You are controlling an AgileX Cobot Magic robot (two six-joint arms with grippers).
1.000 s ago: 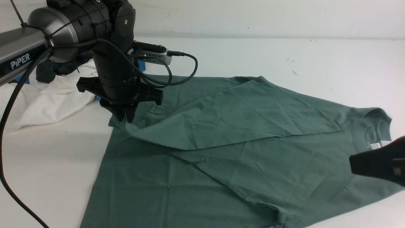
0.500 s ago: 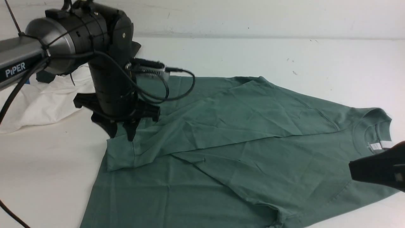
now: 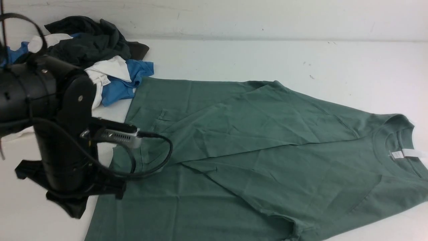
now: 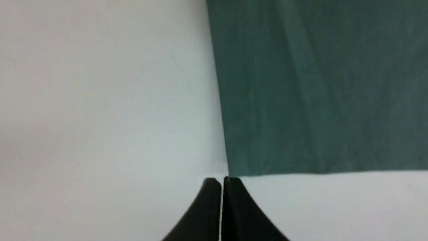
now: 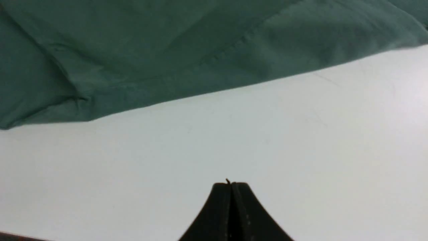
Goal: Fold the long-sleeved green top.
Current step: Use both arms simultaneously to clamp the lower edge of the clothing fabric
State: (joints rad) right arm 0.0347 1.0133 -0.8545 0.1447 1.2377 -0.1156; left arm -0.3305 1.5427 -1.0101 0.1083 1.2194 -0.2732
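So the sleeve fold looks finished. A second back the left hand (image 4: pixel 222 180) is down on the end of the far sleeve (image 3: pixel 234 130), half a second back it's spread open above it, and now it's pulled right off to the near left, fingers pressed together with nothing between them. It hangs over bare bench (image 3: pixel 267 57) just off a corner of the green fabric (can't tell from the wrist view whether that's the hem or the sleeve end). The sleeve stays where it got dropped, lying diagonally across the body, a bit wrinkly but flat. The right hand (image 5: pixel 230 184) has backed off too: it was poking into the front view near the collar (image 3: pixel 398 134) and now it's gone from that view. Its own camera shows it closed, empty and over bare bench, near the edge of the cloth without touching it. The green long-sleeved top (image 3: pixel 254 187) itself is spread on the bench with the hem toward the robot's left and the neck with its white tag (image 3: pixel 401 154) off to the right. Its far-left corner sits just beside the pile of other clothes (image 3: pixel 97 50). My read: both sleeve folds are banked and both hands are free — the body folds haven't started and probably get dealt with next.
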